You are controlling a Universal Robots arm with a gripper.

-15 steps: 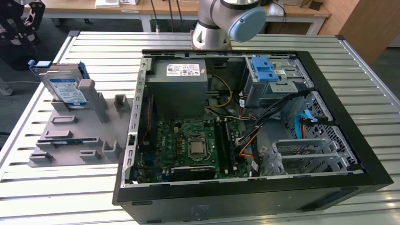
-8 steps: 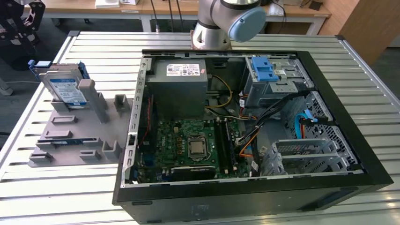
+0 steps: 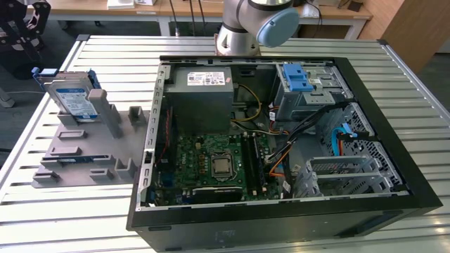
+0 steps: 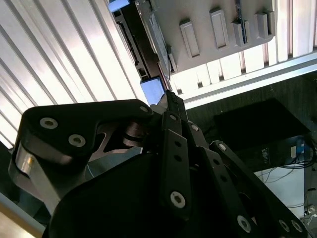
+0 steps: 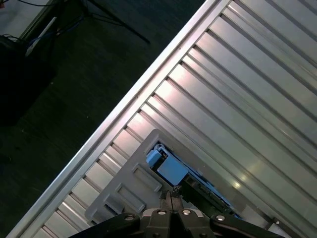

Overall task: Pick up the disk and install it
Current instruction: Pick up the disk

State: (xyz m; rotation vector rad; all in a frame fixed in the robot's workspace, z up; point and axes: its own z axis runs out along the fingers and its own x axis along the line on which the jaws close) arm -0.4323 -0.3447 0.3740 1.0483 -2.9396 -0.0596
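The disk is stood on edge in the holder on the counter, left of the case in the exterior view, label facing the camera. Its long axis cannot be told. The jaws are held together, empty, over it.

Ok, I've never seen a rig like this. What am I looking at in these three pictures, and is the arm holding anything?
One picture comes from a camera off the arm. It looks down on a slatted metal table with an open computer case and, at the exterior view's left, a grey holder. The disk, silver with a blue frame, stands upright in that holder. The robot arm shows at the top of that picture.

The other two pictures come from cameras near the arm's wrist. Both show the black gripper, its two fingers shut together with nothing between them. In the first wrist view it points toward the disk's blue frame without touching it. Nothing is held, and the disk is not yet picked up.
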